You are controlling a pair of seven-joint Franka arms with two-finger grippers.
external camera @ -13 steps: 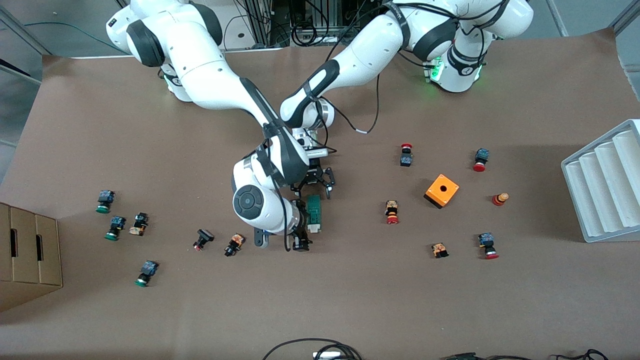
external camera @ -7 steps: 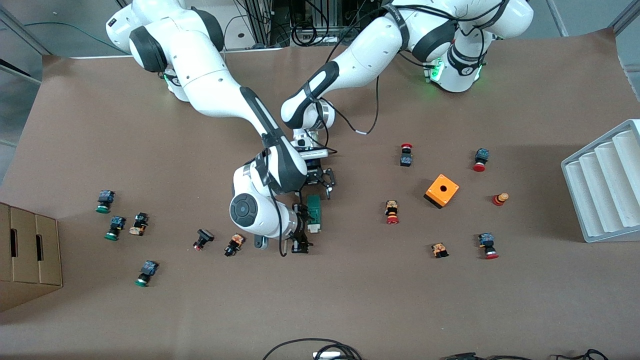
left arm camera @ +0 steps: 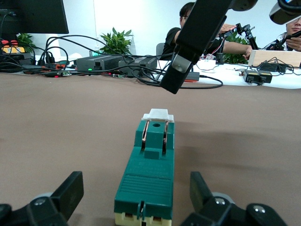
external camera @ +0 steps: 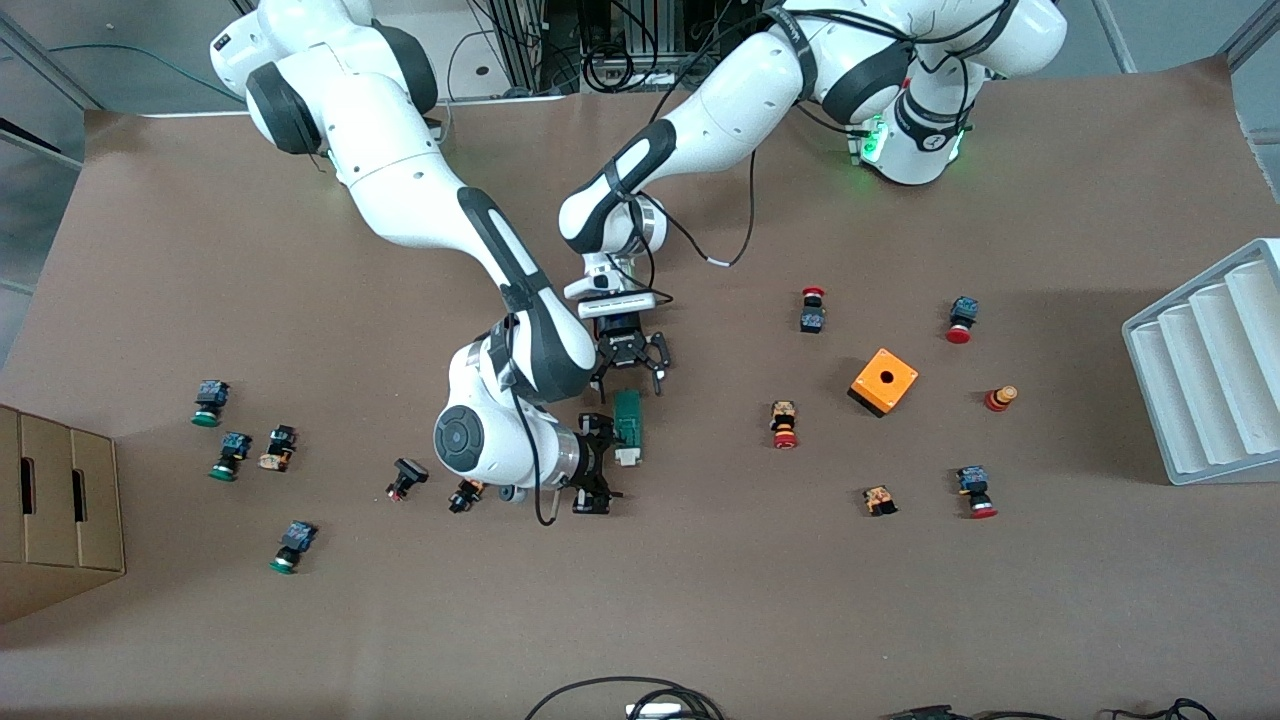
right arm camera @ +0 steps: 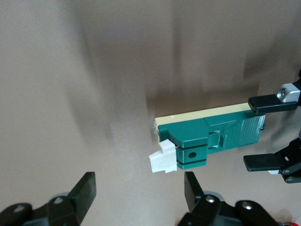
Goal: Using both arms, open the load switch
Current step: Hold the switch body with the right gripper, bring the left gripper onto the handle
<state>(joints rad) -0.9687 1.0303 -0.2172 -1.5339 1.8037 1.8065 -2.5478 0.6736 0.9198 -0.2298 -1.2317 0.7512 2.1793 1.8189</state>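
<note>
Both end effectors spread, left [external camera: 631,377] and right [external camera: 597,463], flanking load switch [external camera: 628,424], base partly hidden.

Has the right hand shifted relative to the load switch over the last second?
Yes. The right hand came down a little, while the load switch stayed put.

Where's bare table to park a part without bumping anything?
Widest bare stretch: the strip nearer the front camera than the cardboard box and the green buttons. Also between the red buttons and the white tray. Crowded at the load switch, flanked by open left gripper and right gripper.
</note>
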